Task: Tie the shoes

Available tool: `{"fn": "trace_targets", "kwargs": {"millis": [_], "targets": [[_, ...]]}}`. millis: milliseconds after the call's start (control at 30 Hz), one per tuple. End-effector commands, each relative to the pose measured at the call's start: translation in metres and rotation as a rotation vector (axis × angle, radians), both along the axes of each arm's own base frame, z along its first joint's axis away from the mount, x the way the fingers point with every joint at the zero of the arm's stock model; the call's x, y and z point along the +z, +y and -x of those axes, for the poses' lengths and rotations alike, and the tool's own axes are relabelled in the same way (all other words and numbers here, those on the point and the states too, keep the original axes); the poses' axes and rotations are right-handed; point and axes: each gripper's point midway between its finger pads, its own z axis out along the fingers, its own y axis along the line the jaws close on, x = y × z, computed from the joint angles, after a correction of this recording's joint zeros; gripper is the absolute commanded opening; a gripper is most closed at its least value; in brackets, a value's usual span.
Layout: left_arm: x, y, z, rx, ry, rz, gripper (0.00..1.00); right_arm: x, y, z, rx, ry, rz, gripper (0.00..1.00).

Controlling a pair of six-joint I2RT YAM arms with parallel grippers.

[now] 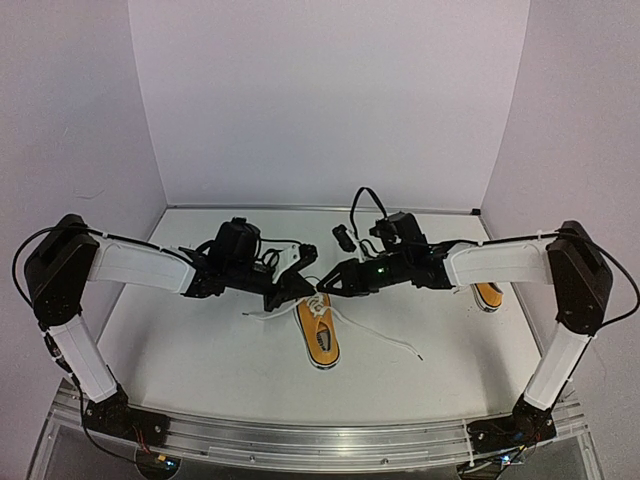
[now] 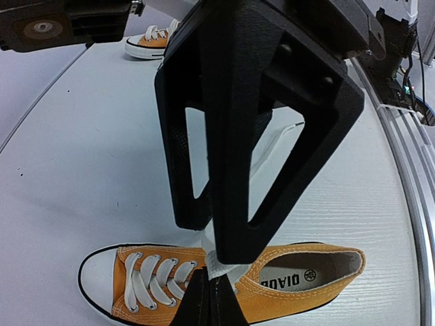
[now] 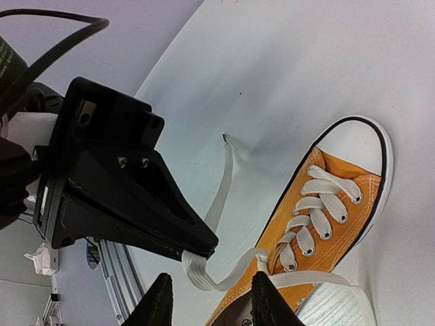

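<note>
An orange-yellow sneaker with a white toe cap lies mid-table, toe toward the far side of the right wrist view; it also shows in the left wrist view. My left gripper is shut on a white lace just above the shoe's opening; it shows in the top view. In the right wrist view its tip pinches a lace loop that runs from the shoe's top eyelets. My right gripper is open, its fingers either side of that loop, tip to tip with the left one.
A second orange shoe lies at the right, partly behind the right arm, and far back in the left wrist view. Loose lace ends trail on the table to the left and right. An aluminium rail lines the near edge.
</note>
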Motion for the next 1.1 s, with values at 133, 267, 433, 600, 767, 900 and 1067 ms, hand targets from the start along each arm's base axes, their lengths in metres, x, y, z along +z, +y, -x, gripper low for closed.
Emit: {"fn": "trace_targets", "kwargs": {"millis": [133, 267, 433, 600, 767, 900, 1067], "targets": [[0.026, -0.014, -0.003, -0.010, -0.054, 0.057, 0.00, 0.013, 0.016, -0.005, 0.035, -0.035, -0.048, 0.29], [0.026, -0.015, -0.004, -0.010, -0.055, 0.056, 0.00, 0.013, 0.017, -0.002, 0.044, -0.031, -0.049, 0.25], [0.026, -0.016, -0.006, -0.004, -0.057, 0.054, 0.00, 0.014, 0.019, 0.002, 0.059, -0.029, -0.052, 0.11], [0.026, -0.015, -0.010, 0.022, -0.061, 0.047, 0.03, 0.015, 0.016, 0.003, 0.056, -0.033, -0.048, 0.00], [0.020, -0.006, -0.011, 0.058, -0.061, 0.020, 0.36, 0.024, 0.010, 0.000, 0.015, -0.068, -0.044, 0.00], [0.017, -0.001, -0.007, 0.075, -0.051, 0.033, 0.48, 0.031, 0.003, -0.004, -0.029, -0.091, -0.038, 0.00], [0.009, -0.007, -0.005, 0.068, -0.006, 0.056, 0.52, 0.035, -0.006, -0.011, -0.098, -0.116, -0.025, 0.00]]}}
